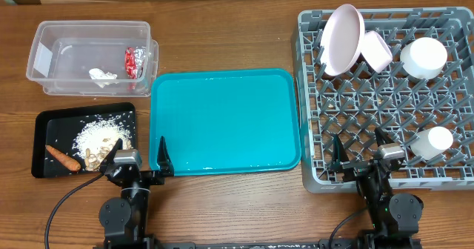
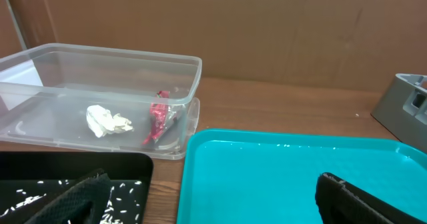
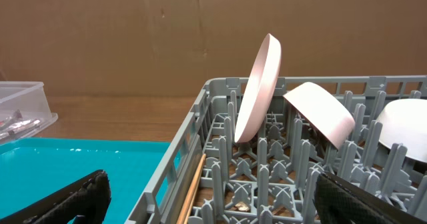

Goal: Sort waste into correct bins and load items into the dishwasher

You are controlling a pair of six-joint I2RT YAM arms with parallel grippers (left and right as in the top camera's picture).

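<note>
At the table's near edge, spread wide and holding nothing: left claw [image 1: 139, 151] and right claw [image 1: 358, 147]. Risk of knocking the leaning plate [image 1: 341, 38] off its pegs in the dish rack [image 1: 307, 93] with any careless reach inward. Well beyond the right claw, towards the rack's far left corner; chopsticks [image 3: 192, 184] just ahead, low in the grid.

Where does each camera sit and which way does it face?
Overhead: above the table, looking straight down on clear tub, black tray, teal tray, grey rack; left end effector and right end effector at bottom edge.
Left wrist: low, facing brown backdrop over clear tub and teal tray; own fingers below.
Right wrist: low, facing the rack's pink plate; own fingers below.
Shared: both wrist views show teal tray and clear tub.
</note>
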